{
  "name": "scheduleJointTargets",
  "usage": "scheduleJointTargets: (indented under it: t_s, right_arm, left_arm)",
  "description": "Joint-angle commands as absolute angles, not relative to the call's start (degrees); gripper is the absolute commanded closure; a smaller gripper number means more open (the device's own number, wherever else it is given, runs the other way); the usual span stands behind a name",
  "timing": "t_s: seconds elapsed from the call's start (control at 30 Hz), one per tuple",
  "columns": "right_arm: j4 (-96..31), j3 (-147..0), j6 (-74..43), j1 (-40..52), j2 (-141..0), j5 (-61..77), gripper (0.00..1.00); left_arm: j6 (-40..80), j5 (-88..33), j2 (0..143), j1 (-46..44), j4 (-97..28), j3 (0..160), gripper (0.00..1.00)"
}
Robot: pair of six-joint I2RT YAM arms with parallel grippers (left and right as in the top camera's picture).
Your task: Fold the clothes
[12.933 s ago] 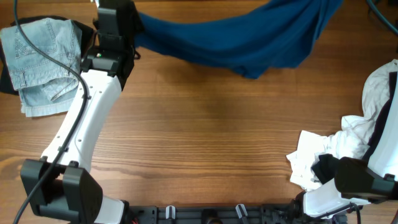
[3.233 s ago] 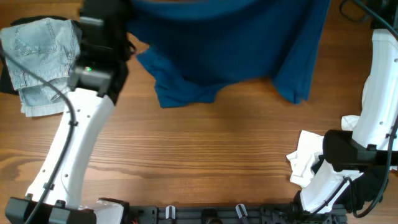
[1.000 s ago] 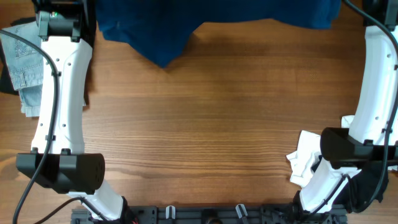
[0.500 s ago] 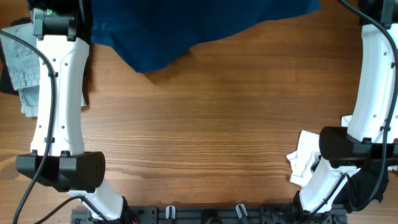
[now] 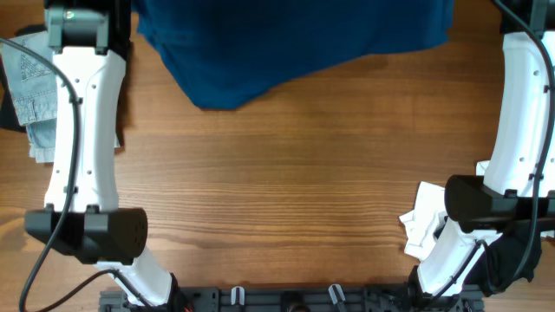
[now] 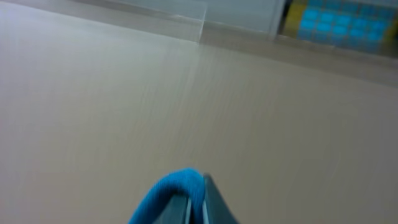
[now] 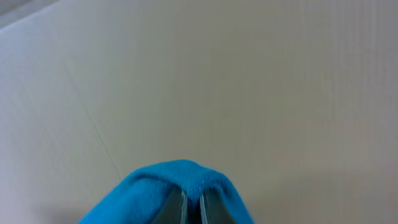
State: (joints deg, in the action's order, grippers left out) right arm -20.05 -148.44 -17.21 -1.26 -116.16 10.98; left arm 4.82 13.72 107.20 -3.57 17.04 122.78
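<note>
Nearest, at the right, white pieces (image 5: 425,227) are left heaped, unfolded. Ample room is given by the bare middle of the table (image 5: 295,191). Far left, denim (image 5: 22,87) is seen bundled. At the far edge the dark blue shirt (image 5: 286,35) is held up, pinched by the left claw (image 6: 198,188) and the right claw (image 7: 192,200); no fold is made yet.

The middle of the table (image 5: 295,199) is bare wood, open from the near edge up to the dark blue shirt (image 5: 286,35). The shirt spans the far side and sags lowest at its left. The left arm (image 5: 82,130) fences off the denim (image 5: 22,78). The right arm (image 5: 520,113) and the white clothes (image 5: 427,218) crowd the right edge.
</note>
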Motion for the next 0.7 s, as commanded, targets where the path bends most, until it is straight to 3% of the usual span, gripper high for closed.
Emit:
scheduleJointTargets:
  t_s: [0.0,0.2,0.47,0.67]
  right_arm:
    - [-13.8,-149.16,-14.39,-1.13,-115.81,12.12,0.96]
    - [-10.2,-149.14,-15.38,-1.13,-115.72,12.16,0.96]
    - [-11.42,-149.14,-15.03,-1.13,-116.81,12.27,0.96]
    - [-15.07,-149.14,-13.67,-1.13,-117.23,14.31,0.96]
  left_arm:
    - [1.65,11.57,105.69,-3.44,28.93,126.56,0.96]
    - [-6.04,8.34,105.54,-5.13,24.14,134.32,0.96]
    - [1.89,6.87,112.03,-0.36,15.9,134.3,0.96]
    - [2.22,6.9,115.09,-2.39,12.6,134.3,0.96]
